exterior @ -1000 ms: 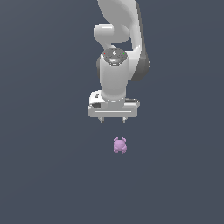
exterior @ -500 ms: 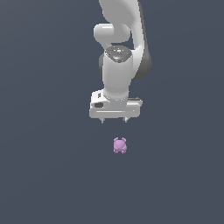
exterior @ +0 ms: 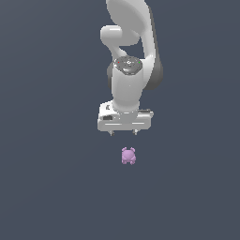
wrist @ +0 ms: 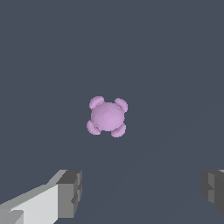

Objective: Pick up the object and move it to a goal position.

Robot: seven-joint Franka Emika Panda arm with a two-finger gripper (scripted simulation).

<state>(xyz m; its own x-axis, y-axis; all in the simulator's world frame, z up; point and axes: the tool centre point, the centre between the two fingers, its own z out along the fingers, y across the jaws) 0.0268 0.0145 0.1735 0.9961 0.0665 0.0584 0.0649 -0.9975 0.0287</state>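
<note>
Gripper (exterior: pixel 123 133) wide apart above the figure (exterior: pixel 128 155), nothing between its fingers.

Figure lies alone on the flat dark grey ground (exterior: pixel 51 187), clear of the arm and just below the white hand in the exterior view; in the wrist view its rounded pink-purple body (wrist: pixel 107 116) shows four stubby knobs at the corners; the two grey fingertips (wrist: pixel 70 193) stand far to either side, well apart from it and touching nothing; the white arm (exterior: pixel 129 51) rises behind the hand, pointing straight down.
</note>
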